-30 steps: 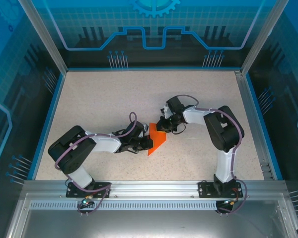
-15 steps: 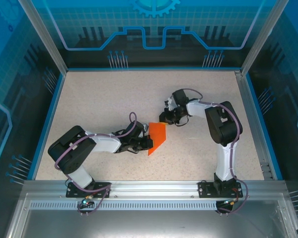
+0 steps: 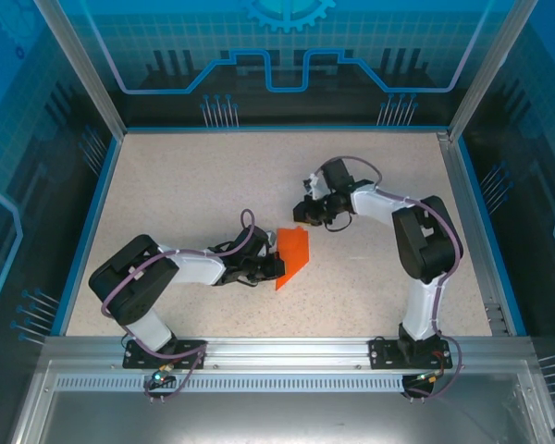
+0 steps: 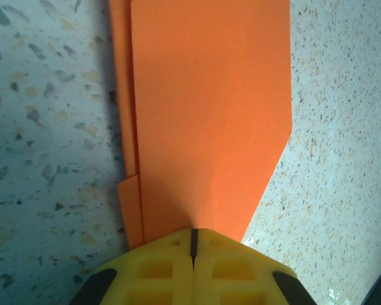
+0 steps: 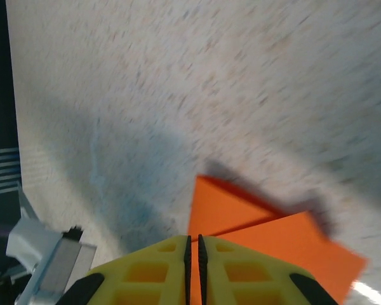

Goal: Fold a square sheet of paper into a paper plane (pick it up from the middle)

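Left hand [image 3: 267,268]: clenched, the yellow fingers [image 4: 159,270] pressed together along a single seam. The tips sit at the paper's left edge and touch it. Whether they pinch it or only press on it cannot be told.
Right hand [image 3: 306,218]: fingers [image 5: 241,270] all but together, with a hairline slit between them, grasping nothing. It hangs just beyond the paper's far corner, apart from it.
Paper [image 3: 293,254]: orange, folded, lying flat on the table [image 3: 194,185] between the two hands, near the middle. It has a straight far edge and narrows to a point at the near end.
Paper, left wrist view [image 4: 203,114]: stacked layers, with a thin strip showing along one side and a slanted edge on the other.
Paper, right wrist view [image 5: 273,244]: two overlapping orange flaps below the fingertips, blurred.
Table: pale and speckled.
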